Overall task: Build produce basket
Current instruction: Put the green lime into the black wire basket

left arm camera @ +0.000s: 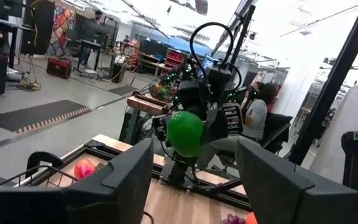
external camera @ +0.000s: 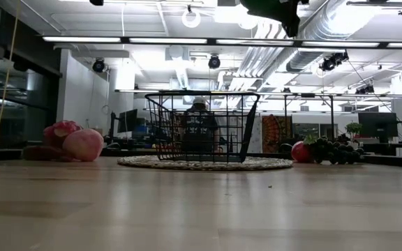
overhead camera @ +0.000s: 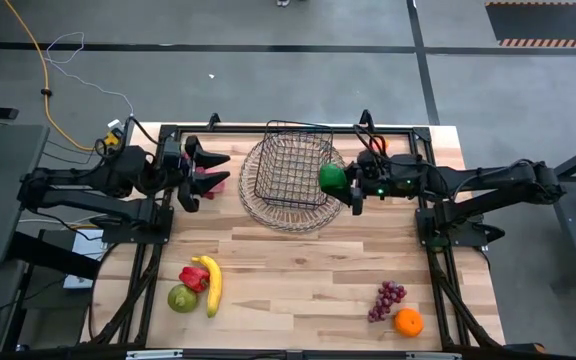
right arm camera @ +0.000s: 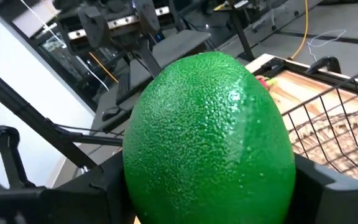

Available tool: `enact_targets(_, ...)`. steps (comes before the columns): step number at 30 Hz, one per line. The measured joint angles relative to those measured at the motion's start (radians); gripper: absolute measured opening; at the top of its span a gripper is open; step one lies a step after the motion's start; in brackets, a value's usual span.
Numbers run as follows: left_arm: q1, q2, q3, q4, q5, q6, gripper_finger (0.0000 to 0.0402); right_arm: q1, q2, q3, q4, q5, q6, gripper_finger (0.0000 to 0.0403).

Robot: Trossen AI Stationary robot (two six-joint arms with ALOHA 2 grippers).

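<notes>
Two clusters of produce lie near the front edge of the table [overhead camera: 298, 270]: a yellow banana [overhead camera: 212, 284], a red pepper [overhead camera: 194, 277] and a green fruit [overhead camera: 181, 298] to the left, a purple grape bunch [overhead camera: 387, 298] and an orange [overhead camera: 408, 321] to the right, with bare wood between them for reaching in. Farther back, the wire basket [overhead camera: 290, 170] stands on a round woven tray [overhead camera: 258, 206] and looks empty. The right gripper [overhead camera: 340, 181] is clamped on a green lime-like fruit [overhead camera: 332, 178] and hangs at the basket's right rim, above it. The risk is that the fruit is let go while over the rim wire, not inside; it may then glance off and roll across the tray toward the table's far edge. A low approach could also catch the thin wire and drag the light basket off its tray. The left gripper [overhead camera: 211, 170] hovers left of the basket with its fingers spread and nothing between them, over a pink dragon fruit [overhead camera: 204, 180]; the two arms are well apart, so the basket's left side is free.
</notes>
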State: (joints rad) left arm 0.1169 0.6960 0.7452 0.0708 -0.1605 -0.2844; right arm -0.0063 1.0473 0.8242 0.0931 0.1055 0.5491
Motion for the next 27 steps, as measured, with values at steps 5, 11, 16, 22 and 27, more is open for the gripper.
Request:
enact_targets(5,0.0,0.0,0.0,0.0,-0.008,0.0,0.0216,-0.011,0.007,0.0,0.099,0.017,0.059,0.0263)
enact_targets(11,0.0,0.005,0.0,0.0,-0.03,0.0,0.0216,-0.089,0.096,0.115,0.006,0.047,0.028,0.0263)
enact_targets(16,0.0,0.007,0.0,0.001,-0.032,0.0,0.0216,-0.175,0.263,0.347,-0.285,0.043,-0.062,0.0264)
enact_targets(22,0.0,0.006,0.0,0.001,-0.033,0.0,0.0217,-0.285,0.506,0.635,-0.605,0.042,-0.018,0.0264)
enact_targets(27,0.0,0.006,0.0,0.001,-0.034,0.0,0.0217,-0.363,0.717,0.829,-0.76,0.023,0.078,0.0264)
